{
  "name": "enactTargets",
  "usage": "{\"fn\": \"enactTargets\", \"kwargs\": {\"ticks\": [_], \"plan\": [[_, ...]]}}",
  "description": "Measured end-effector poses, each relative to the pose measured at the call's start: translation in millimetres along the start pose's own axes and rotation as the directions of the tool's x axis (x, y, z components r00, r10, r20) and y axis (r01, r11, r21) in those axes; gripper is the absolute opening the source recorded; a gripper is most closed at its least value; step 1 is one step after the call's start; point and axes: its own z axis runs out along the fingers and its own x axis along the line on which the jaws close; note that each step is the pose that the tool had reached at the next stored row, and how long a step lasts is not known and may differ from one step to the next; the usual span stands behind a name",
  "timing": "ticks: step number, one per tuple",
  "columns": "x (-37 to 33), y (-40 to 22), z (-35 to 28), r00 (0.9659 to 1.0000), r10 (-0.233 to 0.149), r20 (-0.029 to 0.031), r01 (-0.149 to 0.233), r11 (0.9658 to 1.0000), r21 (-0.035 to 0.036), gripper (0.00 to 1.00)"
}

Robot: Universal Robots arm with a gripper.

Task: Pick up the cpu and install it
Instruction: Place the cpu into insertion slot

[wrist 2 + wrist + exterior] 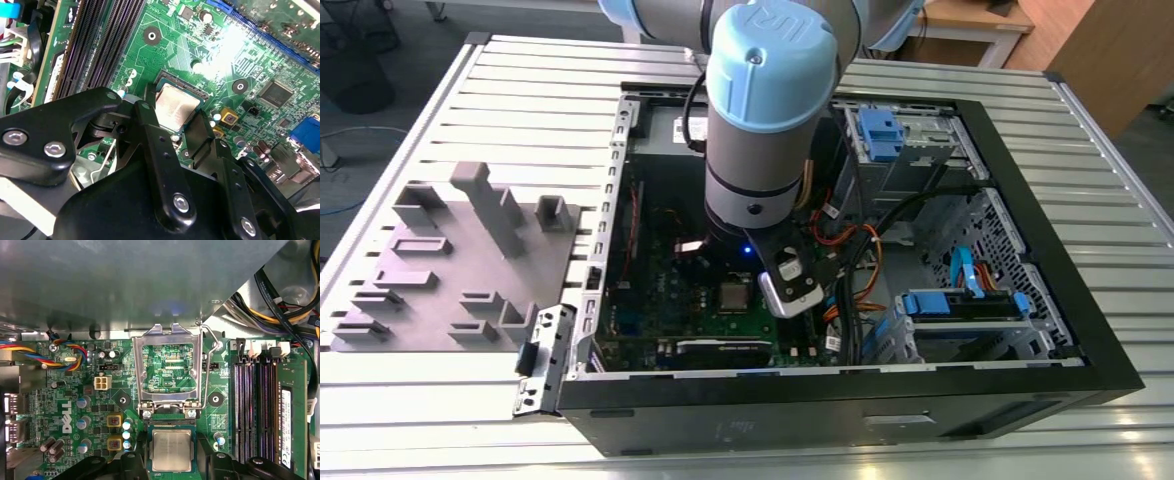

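The cpu (pixel 171 450), a small silvery square, lies flat in the dark socket frame of the green motherboard (pixel 75 405); it is also visible in the second wrist view (pixel 176 106) and the exterior view (pixel 734 297). My gripper (pixel 172 464) hangs right over it inside the computer case, open. Its black fingers (pixel 134 462) straddle the chip, one on each side, each with a narrow dark gap to it. The socket's metal load plate (pixel 167 340) stands flipped up, and its wire lever (pixel 210 365) is raised beside it.
The arm (pixel 767 110) reaches down into the open black case (pixel 1067 300). Memory slots (pixel 255 405) run alongside the socket. Cable bundles (pixel 854 250) and blue drive bays (pixel 961 305) sit on the exterior view's right. A grey moulded tray (pixel 454 260) lies outside the case on the left.
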Motion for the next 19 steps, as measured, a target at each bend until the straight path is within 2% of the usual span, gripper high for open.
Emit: {"fn": "enactTargets", "kwargs": {"ticks": [19], "plan": [[0.0, 0.0, 1.5, 1.0, 0.0, 0.0001, 0.0, 1.0, -0.0002, 0.47]]}}
